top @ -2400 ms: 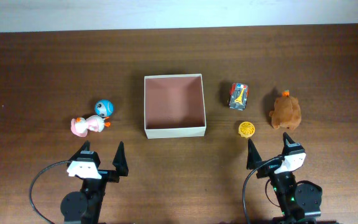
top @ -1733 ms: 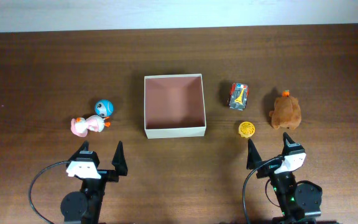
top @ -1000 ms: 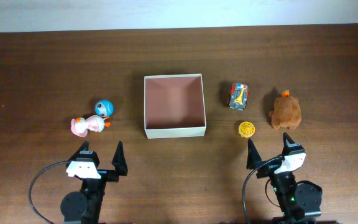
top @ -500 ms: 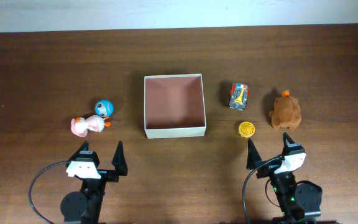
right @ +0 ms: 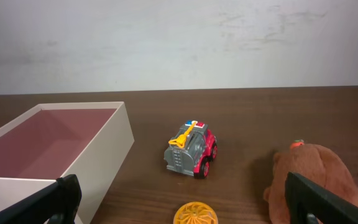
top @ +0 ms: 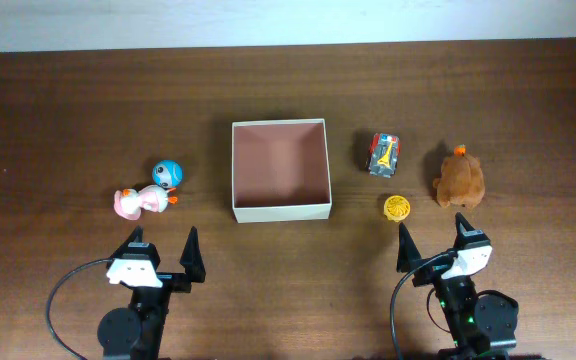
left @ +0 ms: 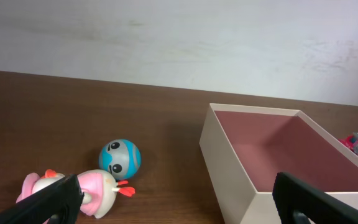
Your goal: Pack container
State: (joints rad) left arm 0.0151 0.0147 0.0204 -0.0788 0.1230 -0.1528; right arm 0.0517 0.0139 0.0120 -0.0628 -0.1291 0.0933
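The container (top: 280, 211), a square cream box with a pink-brown inside, sits mid-table with nothing in it; it also shows in the left wrist view (left: 229, 162) and the right wrist view (right: 104, 149). To its left lie a blue ball toy (top: 168, 173) (left: 120, 157) and a pink-white duck toy (top: 140, 201) (left: 95, 191). To its right are a grey-red toy car (top: 385, 153) (right: 192, 149), a yellow ball (top: 397, 207) (right: 196, 214) and a brown plush (top: 459, 178) (right: 312, 177). My left gripper (top: 163, 247) and right gripper (top: 434, 235) stand open near the front edge, holding nothing.
A dark wooden table (top: 68, 100) runs back to a white wall (top: 288, 20). Black cables (top: 63, 290) loop beside each arm base at the front.
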